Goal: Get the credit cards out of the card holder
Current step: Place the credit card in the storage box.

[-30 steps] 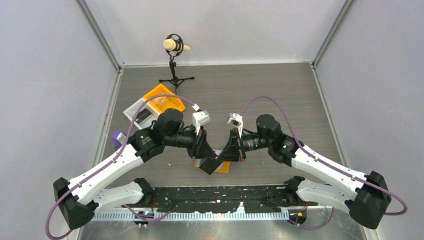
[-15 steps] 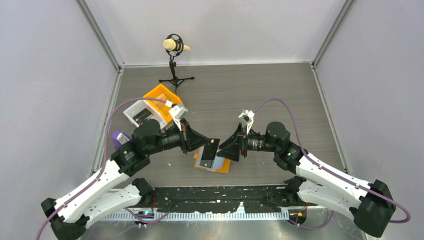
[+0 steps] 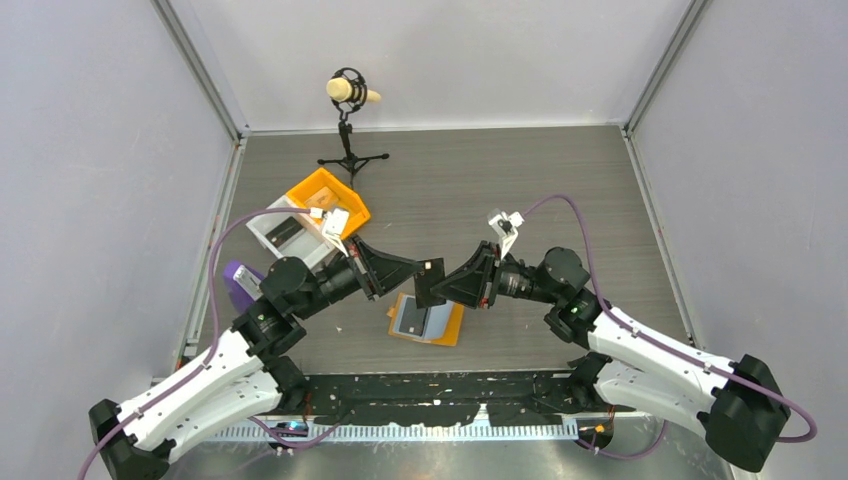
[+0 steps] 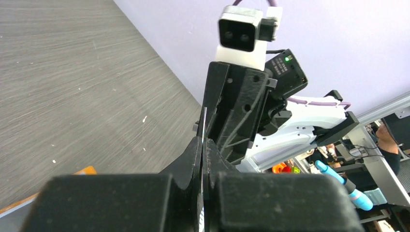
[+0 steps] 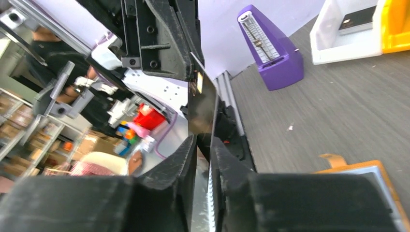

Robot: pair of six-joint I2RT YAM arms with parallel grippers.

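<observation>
The card holder (image 3: pixel 452 324) lies open on the table, orange rim and blue-grey panels, with a dark card (image 3: pixel 410 318) in its left pocket. Its orange edge shows in the right wrist view (image 5: pixel 348 166) and the left wrist view (image 4: pixel 84 170). My left gripper (image 3: pixel 412 272) is shut on a dark credit card (image 3: pixel 430 283) and holds it above the holder. It is seen edge-on in the left wrist view (image 4: pixel 203 125). My right gripper (image 3: pixel 447 287) faces it. Its jaws straddle the card's other end (image 5: pixel 200 106) with a narrow gap on one side.
An orange bin (image 3: pixel 325 200) and a white bin (image 3: pixel 285 230) holding a dark object stand at the left. A purple metronome (image 3: pixel 240 280) stands near the left edge, also in the right wrist view (image 5: pixel 268 50). A microphone on a tripod (image 3: pixel 350 95) stands at the back.
My left gripper lifted a dark card off the holder and carried it up and toward the back. My right gripper rose from the holder and closed in around the card's other end.
</observation>
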